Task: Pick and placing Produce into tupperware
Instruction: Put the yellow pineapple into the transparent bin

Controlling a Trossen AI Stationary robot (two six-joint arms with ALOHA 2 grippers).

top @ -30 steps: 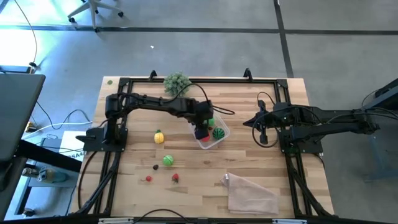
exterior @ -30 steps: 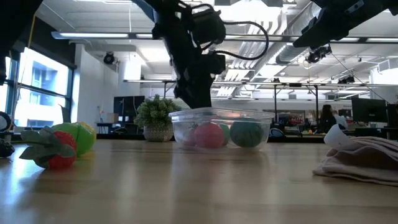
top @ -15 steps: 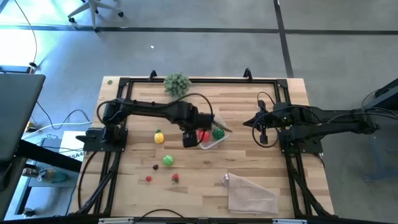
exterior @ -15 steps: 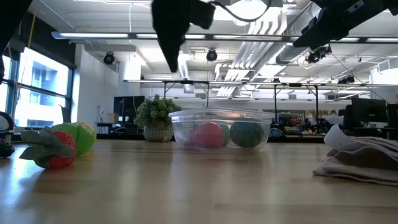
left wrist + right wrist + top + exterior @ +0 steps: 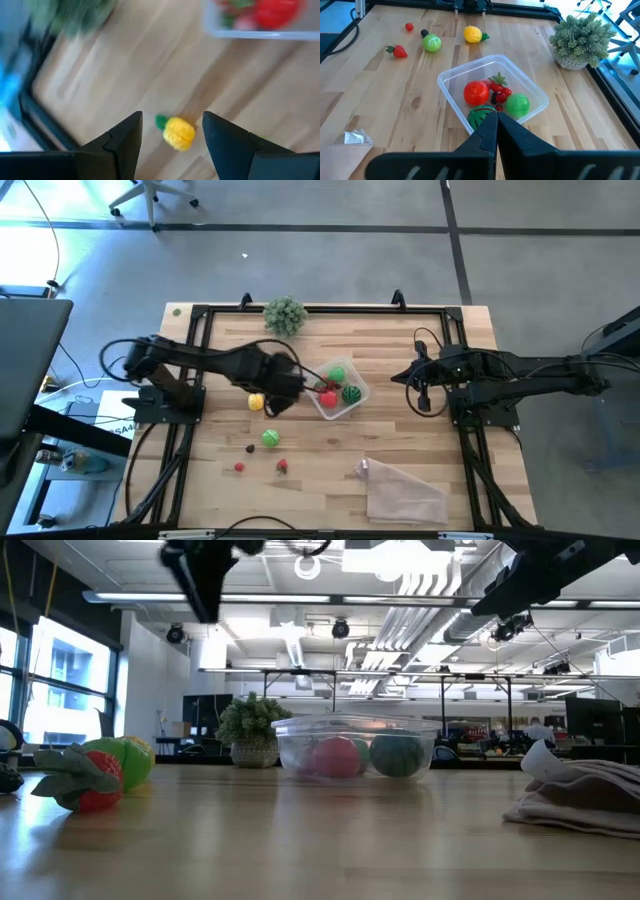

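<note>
- Two arms are in view over the wooden table (image 5: 420, 450); the left arm reaches from its base toward the middle, the right arm waits folded at the right side.
- The cloth lies flat near the front right, and the leafy plant (image 5: 285, 313) stands at the back edge; neither is in the working path.
- The tub (image 5: 451, 82) sits near the table's centre and already holds a red fruit (image 5: 475, 93), a green ball (image 5: 518, 104), a striped melon (image 5: 479, 115) and small berries.
- The left gripper (image 5: 171, 131) hangs above the yellow fruit (image 5: 178, 133), fingers half open, holding nothing.
- The right gripper (image 5: 496, 131) points at the tub with its fingers pressed together, empty.
- Four smaller pieces lie loose nearer the front: a green one (image 5: 270, 437), a strawberry (image 5: 282, 465), a dark berry (image 5: 250, 448) and a red berry (image 5: 239, 467).
- Risk, as judged: the rounded yellow fruit could roll aside if the fingers descend off-centre or close unevenly.
- Risk, as judged: the light tub could be nudged by a low carry.
</note>
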